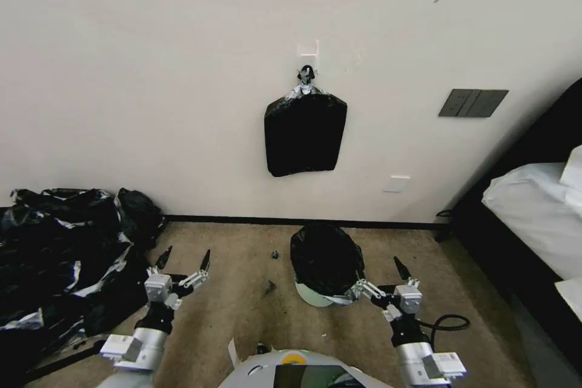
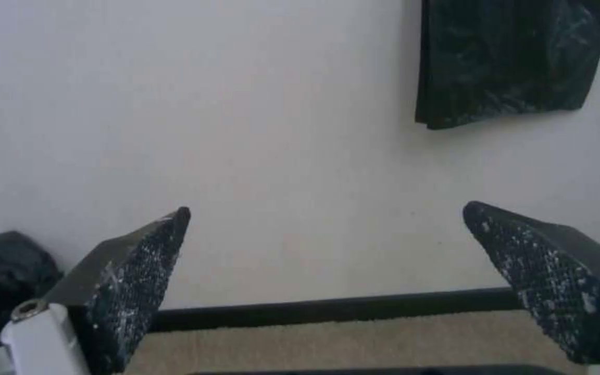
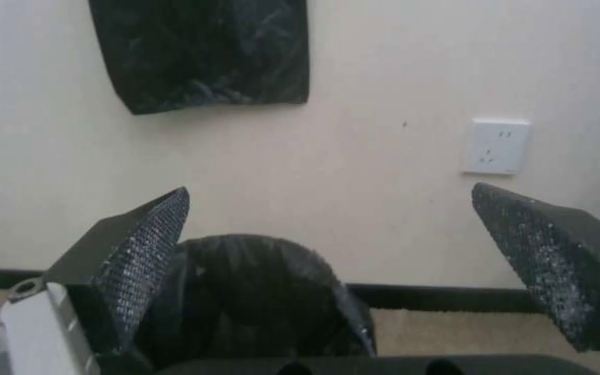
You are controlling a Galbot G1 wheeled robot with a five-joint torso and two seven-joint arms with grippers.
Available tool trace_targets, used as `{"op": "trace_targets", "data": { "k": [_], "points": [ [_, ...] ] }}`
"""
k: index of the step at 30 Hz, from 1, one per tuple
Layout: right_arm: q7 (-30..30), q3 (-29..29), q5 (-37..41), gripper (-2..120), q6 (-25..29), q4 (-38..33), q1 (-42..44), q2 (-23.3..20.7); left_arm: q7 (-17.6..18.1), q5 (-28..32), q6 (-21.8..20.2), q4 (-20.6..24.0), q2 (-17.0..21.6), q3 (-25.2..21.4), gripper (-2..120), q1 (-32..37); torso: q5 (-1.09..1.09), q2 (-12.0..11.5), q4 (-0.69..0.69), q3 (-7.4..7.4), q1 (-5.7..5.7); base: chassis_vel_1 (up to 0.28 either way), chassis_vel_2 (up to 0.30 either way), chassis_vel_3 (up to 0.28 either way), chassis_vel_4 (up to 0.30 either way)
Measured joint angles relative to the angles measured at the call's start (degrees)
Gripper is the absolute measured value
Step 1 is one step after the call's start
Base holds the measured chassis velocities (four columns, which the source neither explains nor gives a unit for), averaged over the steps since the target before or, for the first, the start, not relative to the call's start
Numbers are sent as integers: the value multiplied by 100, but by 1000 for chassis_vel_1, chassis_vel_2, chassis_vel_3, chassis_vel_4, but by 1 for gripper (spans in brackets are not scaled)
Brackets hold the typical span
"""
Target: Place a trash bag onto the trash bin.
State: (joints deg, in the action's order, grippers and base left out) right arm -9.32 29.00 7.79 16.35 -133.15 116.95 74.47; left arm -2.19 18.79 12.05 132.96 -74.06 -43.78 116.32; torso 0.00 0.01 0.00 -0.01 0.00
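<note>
The trash bag [image 1: 324,257] is glossy black and drapes over the top of the trash bin [image 1: 310,297], whose white lower wall shows beneath it on the carpet by the wall. In the right wrist view the trash bag [image 3: 258,291] stands with its mouth open. My right gripper [image 1: 379,273] is open just right of the bin, and its left finger is close to the bag's edge. The right gripper [image 3: 329,187] has nothing between its fingers. My left gripper [image 1: 188,253] hovers open over the carpet well left of the bin. The left gripper [image 2: 326,207] is empty too.
A flat black pack [image 1: 305,133] hangs on the wall above the bin. A big heap of black plastic [image 1: 60,254] lies at the left. A bed [image 1: 533,206] stands at the right, with a cable [image 1: 445,321] near it. Small scraps [image 1: 270,285] lie on the carpet.
</note>
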Motion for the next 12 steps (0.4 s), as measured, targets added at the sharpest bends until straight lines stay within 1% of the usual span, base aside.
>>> {"op": "trace_targets", "data": {
  "k": [8, 9, 12],
  "points": [
    [2, 4, 62, 100, -18, -17, -124, 38, 87, -164, -11, 134, -101, 177, 100, -6, 0, 0, 0, 0, 0, 0, 0, 0, 0],
    [2, 1, 124, 100, -39, -18, -156, 54, 132, -237, -22, 154, -135, 295, 100, -23, 0, 0, 0, 0, 0, 0, 0, 0, 0],
    [2, 65, 178, 100, -61, -18, -184, 76, 157, -295, -48, 180, -165, 426, 100, -42, 0, 0, 0, 1, 0, 0, 0, 0, 0]
  ]
}}
